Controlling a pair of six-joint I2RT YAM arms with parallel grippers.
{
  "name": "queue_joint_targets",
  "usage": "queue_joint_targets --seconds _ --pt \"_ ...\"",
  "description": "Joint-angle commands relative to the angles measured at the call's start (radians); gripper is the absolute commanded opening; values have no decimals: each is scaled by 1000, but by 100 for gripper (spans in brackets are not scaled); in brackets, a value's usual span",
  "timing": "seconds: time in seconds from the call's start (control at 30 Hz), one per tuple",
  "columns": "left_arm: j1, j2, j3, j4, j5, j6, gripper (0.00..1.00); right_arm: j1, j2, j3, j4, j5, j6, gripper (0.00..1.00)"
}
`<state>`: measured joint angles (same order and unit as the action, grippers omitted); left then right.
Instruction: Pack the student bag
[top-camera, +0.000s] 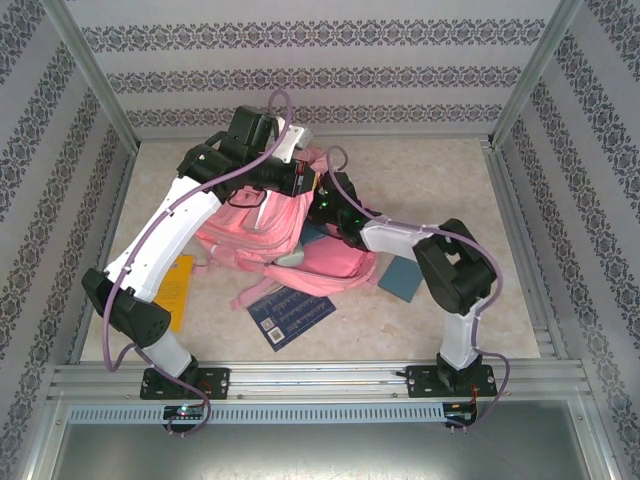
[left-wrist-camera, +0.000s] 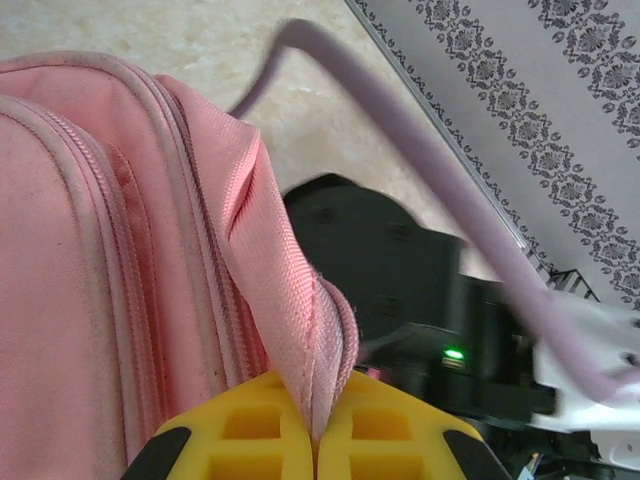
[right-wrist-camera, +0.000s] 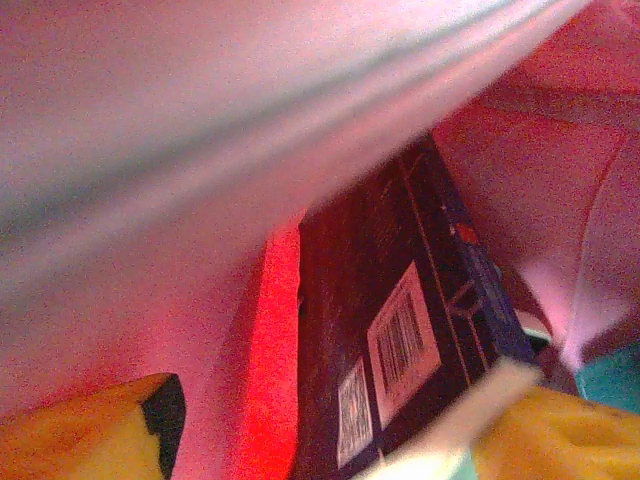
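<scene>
Top external view, from the near rail outward: a dark blue booklet (top-camera: 290, 318), a flat yellow item (top-camera: 178, 288) and a teal book (top-camera: 405, 278) lie on the table (top-camera: 440, 190) just before the student bag (top-camera: 255, 232), which slumps in the middle of the table, straps trailing toward us. Both arms reach into its far end. We see the left gripper (left-wrist-camera: 316, 435) clenched on the piped rim of the bag's opening, the pink seam pinched flat between its yellow fingers (left-wrist-camera: 250, 425) and lifted like a tent flap. The right gripper (right-wrist-camera: 330, 440) is inside the pink-lit cavity, jaws spread wide, a dark book (right-wrist-camera: 400, 340) with barcode labels just ahead of them. One yellow pad (right-wrist-camera: 90, 430) sits well clear of the cover, so we read the book as not gripped. We judge the bag light, soft and quick to collapse: loose panels would bunch under a pinch, while the stitched zip rim looks firm enough to bear a pull. The book, by contrast, looks stiff and smooth-covered. That rim is where we would take hold, and the mouth would likely sag shut if let go.
</scene>
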<state>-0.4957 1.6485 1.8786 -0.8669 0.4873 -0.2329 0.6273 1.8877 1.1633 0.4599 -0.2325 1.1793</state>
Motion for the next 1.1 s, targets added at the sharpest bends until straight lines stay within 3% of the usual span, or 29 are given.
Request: queue_joint_targets --seconds 0.0,0.27,0.4,0.57,0.73,0.8,0.93,1.07 --pt "34 14 29 121 -9 -27 0 -12 -96 -56 -56 -15 -126 75" --pt "92 88 38 174 9 -69 0 -64 -367 -237 -205 81 -261 72" --pt "107 185 128 159 12 -70 0 -96 -545 -324 -291 151 -336 69" --pt "107 280 186 132 5 -72 0 -125 -682 -356 -514 171 -400 67" --pt "86 253 47 203 45 -111 37 -220 -752 -450 -656 232 -441 67" --pt "76 204 -28 245 48 -130 45 -290 -740 -464 -686 233 -451 66" --pt "60 78 -193 338 55 -171 56 -414 -644 -443 -699 198 -471 67" --pt "-5 -49 -420 481 40 -245 57 -496 -523 -385 -698 209 -496 71"
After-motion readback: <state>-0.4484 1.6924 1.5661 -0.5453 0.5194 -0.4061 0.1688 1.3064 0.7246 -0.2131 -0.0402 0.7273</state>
